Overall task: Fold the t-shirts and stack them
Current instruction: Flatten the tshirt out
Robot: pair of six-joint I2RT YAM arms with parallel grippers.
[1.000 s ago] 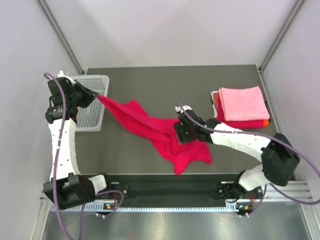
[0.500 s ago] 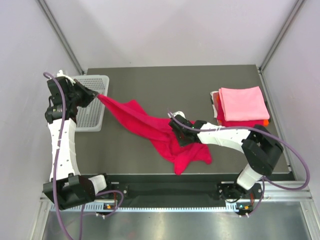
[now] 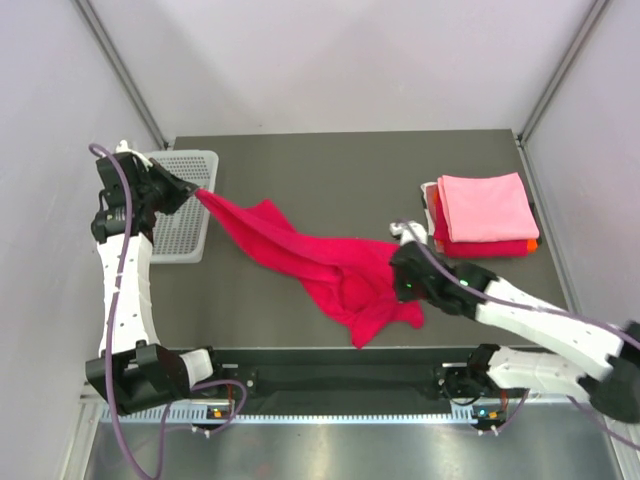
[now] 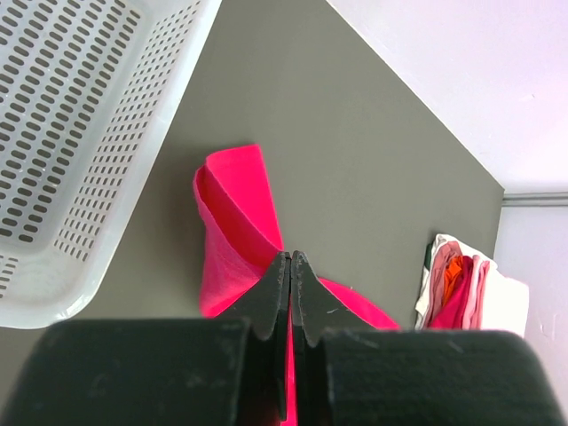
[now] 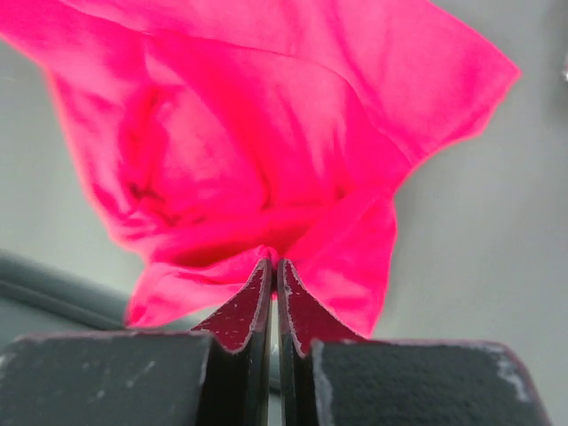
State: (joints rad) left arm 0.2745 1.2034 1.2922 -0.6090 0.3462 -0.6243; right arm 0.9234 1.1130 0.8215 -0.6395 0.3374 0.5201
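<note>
A crimson-magenta t-shirt (image 3: 320,265) stretches in a crumpled band across the dark table, from the basket down to the front middle. My left gripper (image 3: 196,190) is shut on its upper left corner and holds that end raised beside the basket; the left wrist view shows the cloth (image 4: 231,222) pinched between my closed jaws (image 4: 290,257). At the shirt's right side my right gripper (image 3: 392,278) is shut on a fold; in the right wrist view the cloth (image 5: 266,133) bunches at the closed tips (image 5: 273,264). A folded stack (image 3: 482,212) lies at the right, light pink on top of red and orange.
A white perforated basket (image 3: 180,215) stands at the table's left edge, right under my left gripper, and fills the upper left of the left wrist view (image 4: 71,133). The folded stack (image 4: 457,288) shows there too. The enclosure walls stand close on both sides.
My right gripper has gone from open to shut on the shirt's right side, and the arm has swung right and nearer the front edge. The left arm has not moved.
</note>
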